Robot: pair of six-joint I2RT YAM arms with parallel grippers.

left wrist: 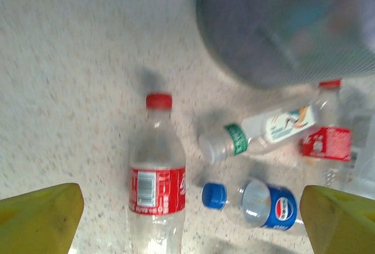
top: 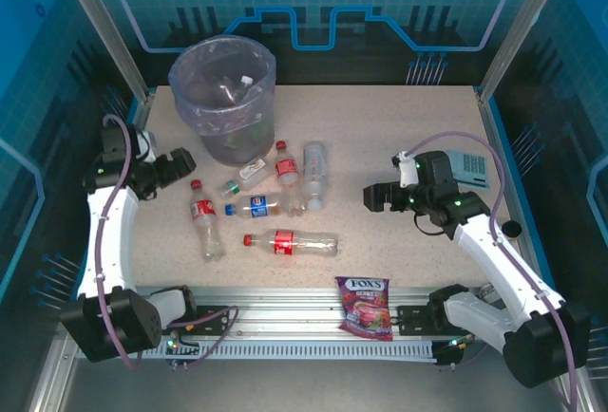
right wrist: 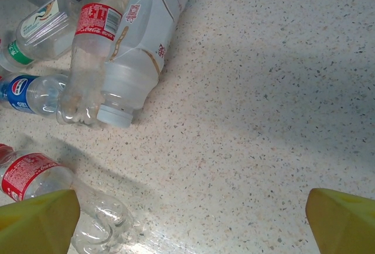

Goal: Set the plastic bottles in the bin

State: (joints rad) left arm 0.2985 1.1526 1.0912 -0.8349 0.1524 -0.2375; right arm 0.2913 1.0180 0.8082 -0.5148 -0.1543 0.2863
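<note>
Broad speckled beige table (top: 408, 137) beneath everything, with both arms bolted at its near edge.

At the far left of it, the round grey bin (top: 233, 146), upright, lined with a translucent lilac bag, with a few bottles already inside and one white cap visible among them.

Just left of the bin's near side, the left gripper (top: 186, 161), aimed toward the bottles. In its wrist view, yellow fingers (left wrist: 41, 219) far apart at the lower corners, holding nothing.

Right of centre, the right gripper (top: 370, 197), well apart from the bottle cluster, spread just as wide and likewise empty, over bare table.

At the near edge, between the arm bases, a purple-red candy bag (top: 364, 306).

Between the two grippers and just in front of the bin, six plastic bottles lying loose on the table:
- nearest, a long red-labelled bottle (top: 290, 241), crossways, cap to the left
- left of it, a red-capped bottle (top: 204, 227), close to the left gripper
- farther back, a cloudy white-capped bottle (top: 314, 175), touching a slim red-labelled one (top: 285, 173)
- beside those, a blue-labelled bottle (top: 256, 206) with a blue cap
- closest to the bin, a small green-banded bottle (top: 242, 177)
</note>
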